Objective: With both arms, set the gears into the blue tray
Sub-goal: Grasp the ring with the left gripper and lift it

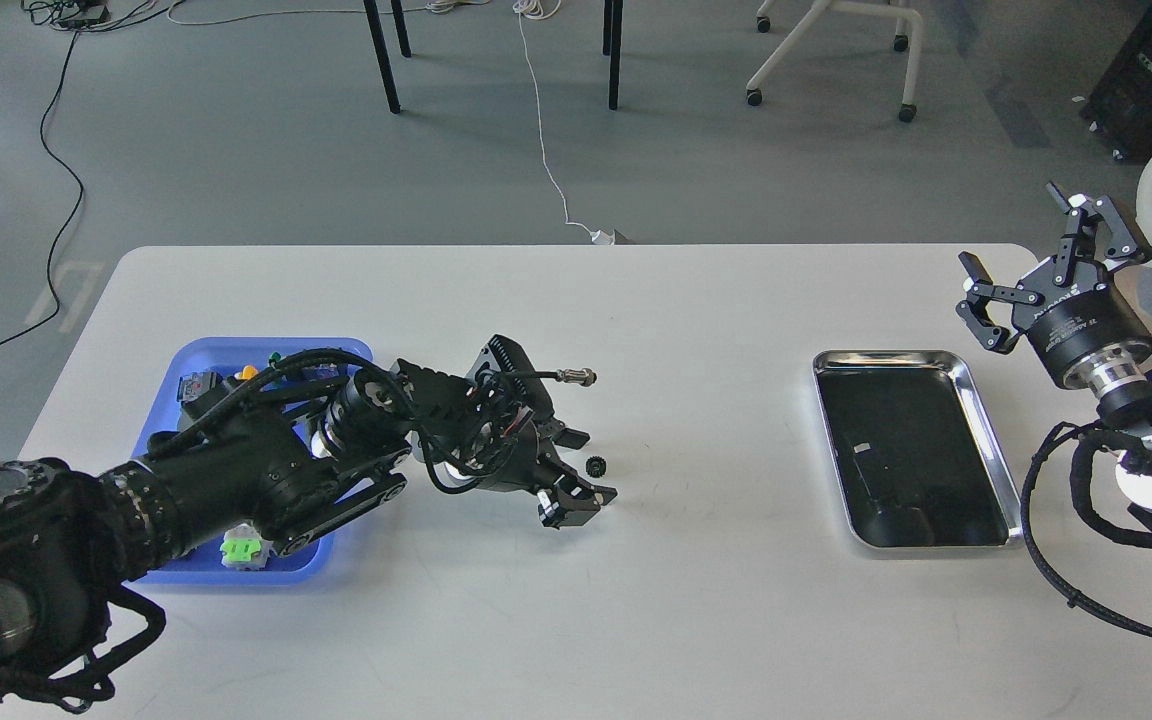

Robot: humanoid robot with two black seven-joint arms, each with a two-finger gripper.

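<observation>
Left gripper (578, 468) wide open, empty, straddling one gear (595, 466) on the counter (636, 600). Risk: closing off-centre flicks the gear away. Right gripper (1021, 270) open, empty.

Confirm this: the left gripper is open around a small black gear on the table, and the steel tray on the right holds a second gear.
Not quite. The head view shows the steel tray holds no gear; only reflections show on its dark bottom. The rest stands: the left gripper is open around the small black gear on the table.
</observation>
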